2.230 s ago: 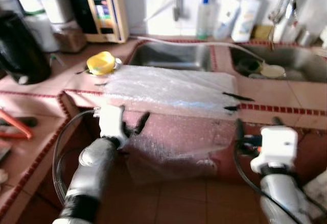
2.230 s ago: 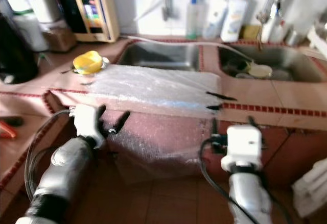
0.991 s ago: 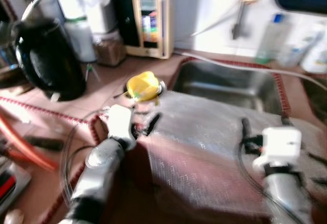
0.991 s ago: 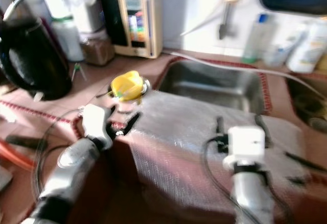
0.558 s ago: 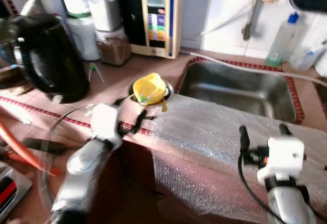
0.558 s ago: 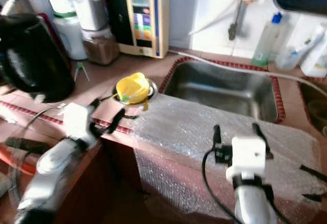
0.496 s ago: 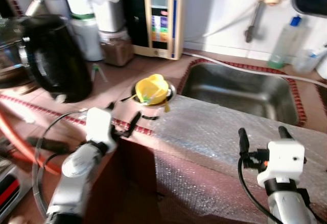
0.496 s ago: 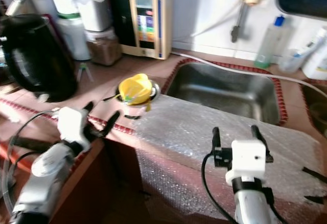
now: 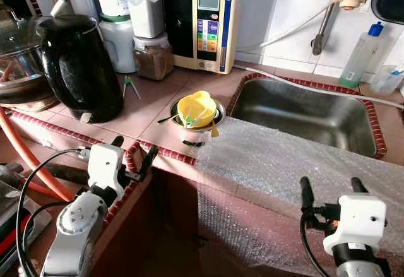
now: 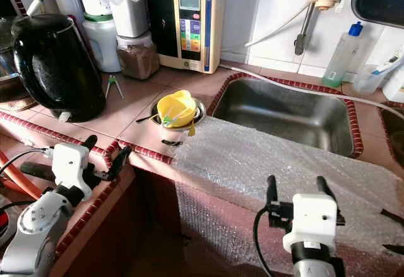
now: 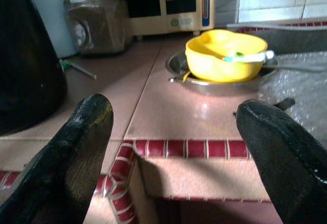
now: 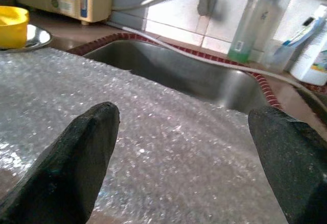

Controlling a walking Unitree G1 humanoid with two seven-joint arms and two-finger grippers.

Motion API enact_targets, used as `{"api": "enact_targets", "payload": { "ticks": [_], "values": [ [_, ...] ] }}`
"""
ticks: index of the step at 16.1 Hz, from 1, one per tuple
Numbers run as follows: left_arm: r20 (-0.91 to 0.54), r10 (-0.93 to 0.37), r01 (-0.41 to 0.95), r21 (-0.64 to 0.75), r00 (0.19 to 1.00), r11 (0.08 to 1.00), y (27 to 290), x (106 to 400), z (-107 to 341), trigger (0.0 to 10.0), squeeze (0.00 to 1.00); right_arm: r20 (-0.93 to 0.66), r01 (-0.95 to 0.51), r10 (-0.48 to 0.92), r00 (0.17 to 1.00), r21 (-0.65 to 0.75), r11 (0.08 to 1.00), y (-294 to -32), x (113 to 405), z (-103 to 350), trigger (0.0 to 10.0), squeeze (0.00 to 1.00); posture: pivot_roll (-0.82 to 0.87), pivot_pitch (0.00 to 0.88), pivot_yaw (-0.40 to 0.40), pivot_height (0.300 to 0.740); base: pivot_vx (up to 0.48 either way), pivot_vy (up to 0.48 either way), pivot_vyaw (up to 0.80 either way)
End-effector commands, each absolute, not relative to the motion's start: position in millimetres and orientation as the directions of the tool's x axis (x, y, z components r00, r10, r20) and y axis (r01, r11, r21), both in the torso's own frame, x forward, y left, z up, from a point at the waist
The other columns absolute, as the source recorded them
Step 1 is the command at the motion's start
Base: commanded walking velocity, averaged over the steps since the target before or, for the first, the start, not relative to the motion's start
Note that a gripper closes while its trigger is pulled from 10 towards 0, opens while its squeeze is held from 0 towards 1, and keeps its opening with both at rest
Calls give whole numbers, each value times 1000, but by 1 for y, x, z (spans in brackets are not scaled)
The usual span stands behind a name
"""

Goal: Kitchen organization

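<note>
The yellow bowl (image 9: 196,108) sat ahead of the left hand (image 9: 131,158) — nearer than the right hand (image 9: 332,187) — both spread empty; probably the target.

Open tile on the surface (image 9: 148,110) is flanked by the black kettle (image 9: 79,65) and yellow bowl (image 9: 197,108). Bubble wrap (image 9: 297,163) covers the front edge beside the sink (image 9: 303,110); back wall crowded by appliances.

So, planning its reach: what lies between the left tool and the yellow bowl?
Bare tiled counter in the left wrist view, between left tool and yellow bowl.
</note>
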State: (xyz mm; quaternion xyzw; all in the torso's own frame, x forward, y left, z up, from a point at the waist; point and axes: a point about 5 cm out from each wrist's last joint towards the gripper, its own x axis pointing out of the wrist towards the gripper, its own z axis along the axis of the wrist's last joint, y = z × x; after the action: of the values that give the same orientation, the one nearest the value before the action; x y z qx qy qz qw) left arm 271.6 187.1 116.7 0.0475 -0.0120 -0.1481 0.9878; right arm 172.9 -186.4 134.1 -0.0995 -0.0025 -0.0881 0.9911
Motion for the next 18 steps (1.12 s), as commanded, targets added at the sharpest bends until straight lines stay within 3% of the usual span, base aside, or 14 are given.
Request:
{"api": "enact_targets", "payload": {
  "ticks": [1, 18],
  "values": [
    [28, -295, 291, 99, 955, 952, 185, 275, 123, 10000, 0, 47, 188, -183, 982, -203, 961, -187, 173, 141, 10000, 0, -61, 4, 24, 740, 0, 0, 0],
    [48, -316, 314, 50, 947, 948, 170, 281, 133, 10000, 0, 45, 192, -187, 981, -206, 959, -188, 173, 141, 10000, 0, -78, 0, 32, 740, 0, 0, -717]
  ]
}}
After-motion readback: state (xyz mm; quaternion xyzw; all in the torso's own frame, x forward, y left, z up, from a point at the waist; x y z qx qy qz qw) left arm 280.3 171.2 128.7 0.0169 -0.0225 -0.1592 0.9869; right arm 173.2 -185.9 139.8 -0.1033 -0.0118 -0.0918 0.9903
